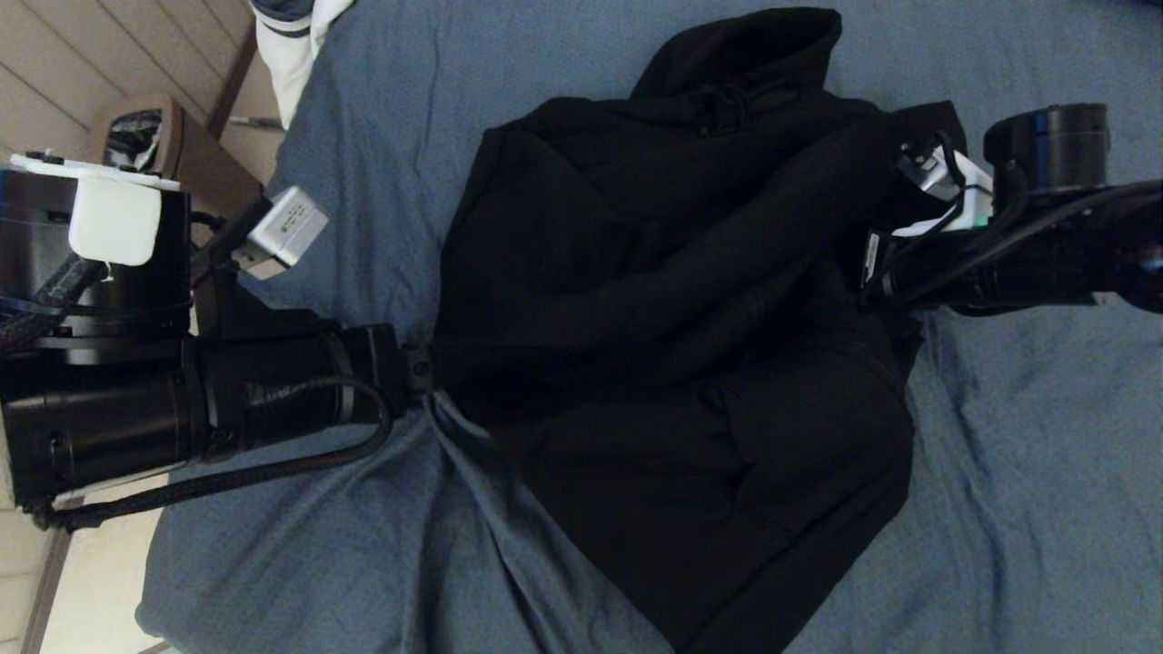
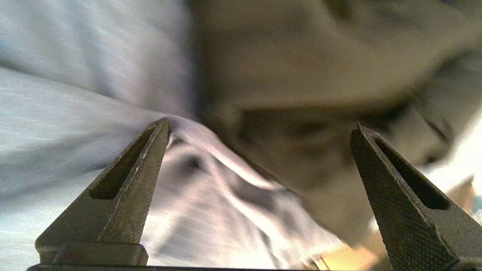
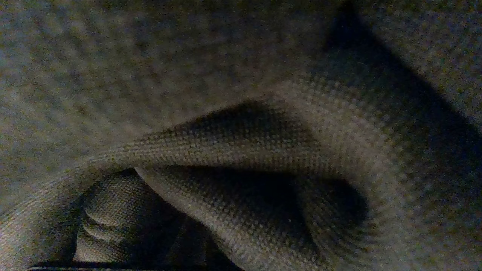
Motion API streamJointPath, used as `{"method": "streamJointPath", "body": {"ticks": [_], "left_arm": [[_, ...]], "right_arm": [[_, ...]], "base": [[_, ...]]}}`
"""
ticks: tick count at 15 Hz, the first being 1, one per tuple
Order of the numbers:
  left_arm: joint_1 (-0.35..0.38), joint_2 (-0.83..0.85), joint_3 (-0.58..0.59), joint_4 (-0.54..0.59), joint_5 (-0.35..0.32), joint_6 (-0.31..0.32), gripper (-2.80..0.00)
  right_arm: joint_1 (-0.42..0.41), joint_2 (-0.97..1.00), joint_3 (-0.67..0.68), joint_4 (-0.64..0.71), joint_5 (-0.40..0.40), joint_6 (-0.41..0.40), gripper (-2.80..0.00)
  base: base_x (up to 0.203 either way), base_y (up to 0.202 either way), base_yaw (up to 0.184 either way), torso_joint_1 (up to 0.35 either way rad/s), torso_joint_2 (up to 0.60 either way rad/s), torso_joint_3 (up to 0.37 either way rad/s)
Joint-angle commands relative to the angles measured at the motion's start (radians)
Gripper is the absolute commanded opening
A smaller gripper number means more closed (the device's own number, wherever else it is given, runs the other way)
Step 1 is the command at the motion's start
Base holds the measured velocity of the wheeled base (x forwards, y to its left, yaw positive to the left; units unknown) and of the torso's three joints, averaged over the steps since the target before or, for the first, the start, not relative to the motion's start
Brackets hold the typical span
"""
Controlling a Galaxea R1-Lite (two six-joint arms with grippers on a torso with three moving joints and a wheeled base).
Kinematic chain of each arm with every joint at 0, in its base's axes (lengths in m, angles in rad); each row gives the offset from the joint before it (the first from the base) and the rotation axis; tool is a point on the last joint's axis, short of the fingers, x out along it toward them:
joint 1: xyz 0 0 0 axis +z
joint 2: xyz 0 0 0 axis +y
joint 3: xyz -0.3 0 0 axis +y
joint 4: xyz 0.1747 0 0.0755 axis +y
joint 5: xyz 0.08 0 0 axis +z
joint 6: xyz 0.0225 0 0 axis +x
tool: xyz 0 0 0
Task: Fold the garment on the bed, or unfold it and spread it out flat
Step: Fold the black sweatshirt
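We are looking down at a black hoodie (image 1: 672,327) lying bunched in the middle of a bed (image 1: 1027,490) covered by a blue-grey sheet, hood pointing away from us and one sleeve draped diagonally across the chest. We are judging that the folding is partway along, with the sides already gathered inward. The left gripper (image 2: 260,158) is sitting at the hoodie's left edge, about level with the waist; its two ridged fingers (image 2: 124,199) are spread wide and holding nothing, with puckered sheet and the dark hem lying just ahead of them. The right gripper is reaching in at the hoodie's right shoulder, buried in the cloth so that the head view is not showing its tip; its fingers are clenched, and the right wrist view is filled with knit black fabric folded right against the lens, so it seems to be pinching the cloth there, though we cannot confirm the hold. Next, we expect the left gripper needs to close on the hem without catching the sheet beneath.
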Motion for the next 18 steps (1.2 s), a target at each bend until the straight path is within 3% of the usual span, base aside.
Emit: {"method": "streamJointPath", "body": {"ticks": [1, 4, 8, 12, 15, 18], "left_arm": [[-0.072, -0.031, 0.005, 0.009, -0.004, -0.004, 0.0], [-0.17, -0.024, 0.02, 0.052, -0.018, -0.014, 0.0], [-0.246, 0.053, 0.048, 0.051, -0.073, -0.058, 0.0], [-0.275, 0.189, 0.038, 0.04, -0.081, -0.061, 0.0], [-0.3, 0.283, 0.021, -0.032, -0.084, -0.062, 0.0], [-0.304, 0.333, -0.041, -0.052, -0.072, -0.079, 0.0]], "right_arm": [[-0.001, 0.018, 0.007, 0.002, 0.002, 0.001, -2.8], [-0.004, 0.038, 0.007, 0.002, 0.002, 0.001, -2.8], [-0.006, 0.048, 0.009, 0.001, 0.002, 0.001, -2.8], [-0.012, 0.052, 0.02, -0.001, 0.002, -0.002, -2.8], [-0.018, 0.052, 0.024, -0.001, 0.004, -0.002, -2.8], [-0.025, 0.056, 0.024, -0.001, 0.005, -0.002, -2.8]], "base": [[0.0, 0.0, 0.0, 0.0, 0.0, 0.0], [0.0, 0.0, 0.0, 0.0, 0.0, 0.0], [0.0, 0.0, 0.0, 0.0, 0.0, 0.0], [0.0, 0.0, 0.0, 0.0, 0.0, 0.0], [0.0, 0.0, 0.0, 0.0, 0.0, 0.0], [0.0, 0.0, 0.0, 0.0, 0.0, 0.0]]}}
